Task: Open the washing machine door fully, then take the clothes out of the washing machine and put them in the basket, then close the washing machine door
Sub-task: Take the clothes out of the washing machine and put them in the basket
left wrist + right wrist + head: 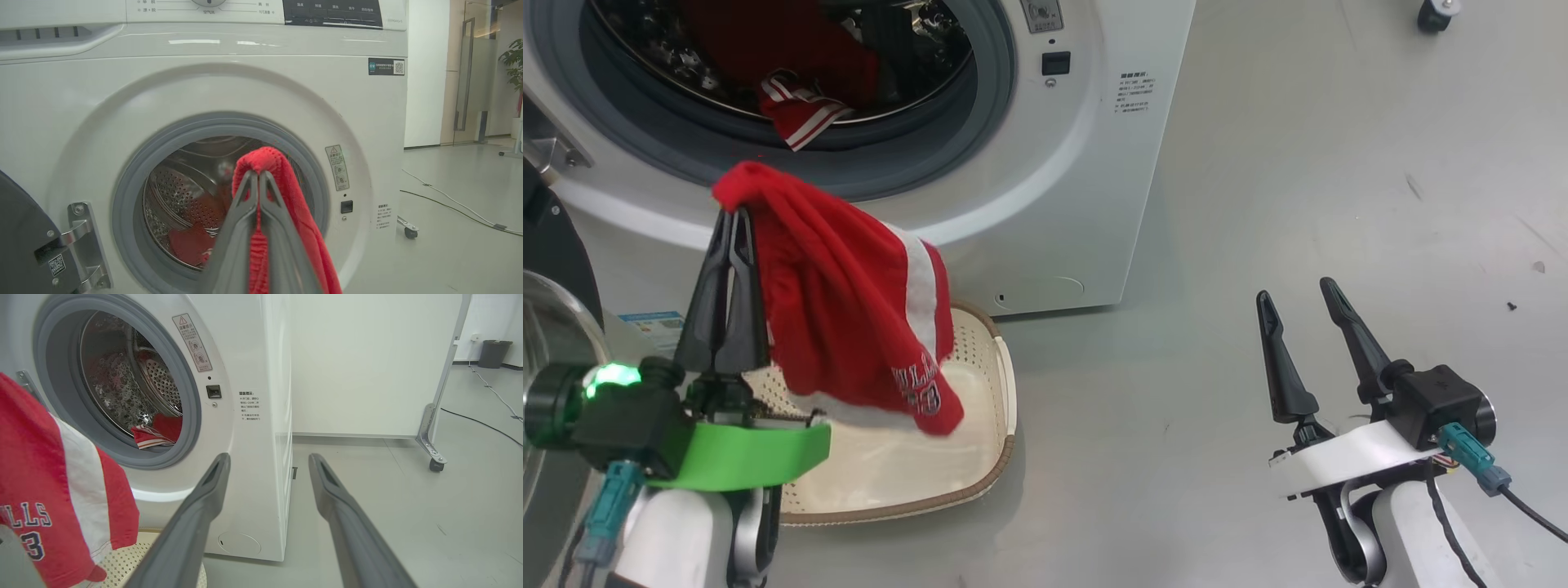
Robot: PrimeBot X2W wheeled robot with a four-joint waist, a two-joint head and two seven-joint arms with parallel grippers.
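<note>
My left gripper (737, 214) is shut on a red jersey (849, 310) with white trim, which hangs over the cream basket (988, 474) on the floor. The left wrist view has the fingertips (258, 174) pinching the red cloth (294, 204) in front of the washing machine (204, 81). More red clothes (796, 106) lie in the steel drum, one piece draped over the grey gasket (988, 106). The washing machine door (556, 327) stands swung open at the far left. My right gripper (1294, 292) is open and empty over the floor to the right, well away from the machine (245, 416).
Grey floor (1339, 204) stretches to the right of the machine. A caster wheel (1433, 15) sits at the top right. In the right wrist view a white panel on casters (433, 457) stands behind, with a cable (482, 424) on the floor.
</note>
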